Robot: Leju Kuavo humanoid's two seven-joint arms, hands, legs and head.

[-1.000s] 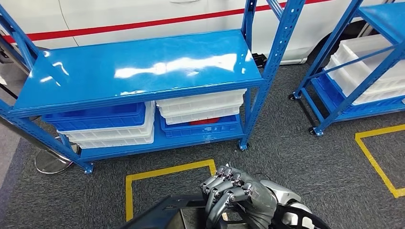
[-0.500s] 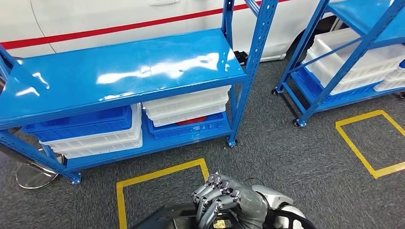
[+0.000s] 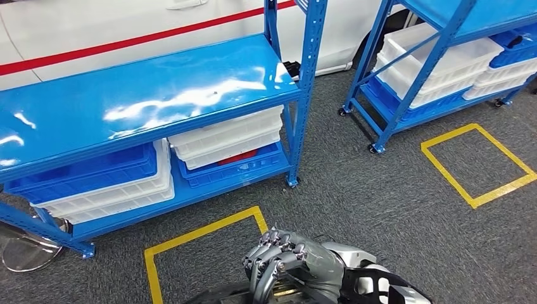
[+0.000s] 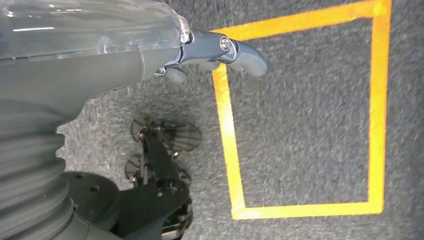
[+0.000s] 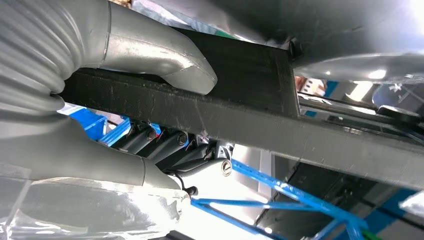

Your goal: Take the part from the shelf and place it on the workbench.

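The right hand (image 3: 285, 266) is clenched around a dark, flat black part (image 3: 221, 296), low in front of the robot's body, fingers curled over its upper edge and thumb pressed against the other face. So the picking looks done: the part is off the shelf and in the robot's grasp, and what is left, by my reckoning, is to carry it to the desk and set it down. No desk shows from where the robot looks; ahead stand the blue shelf (image 3: 145, 101) with its bare glossy top and stacked white bins (image 3: 221, 136) and blue bins (image 3: 88, 171) underneath, a second blue rack (image 3: 437, 57) off to the right with more bins, and yellow tape squares (image 3: 202, 231) on the grey carpet. The head view gives the lay of the room and the knuckles over the part's edge, but little of the part itself. The right wrist view fills that in: a thick black bar-like edge of the part (image 5: 240, 120) crosses the picture, the grey thumb (image 5: 165, 62) lying on one side and dark fingers (image 5: 160, 142) wrapped under the other, so the grip is a firm one. The left wrist view looks down at the carpet and a yellow square, with the left hand (image 4: 220, 50) hanging beside the body, holding nothing; one finger points out straight, though I cannot tell how the rest lie.
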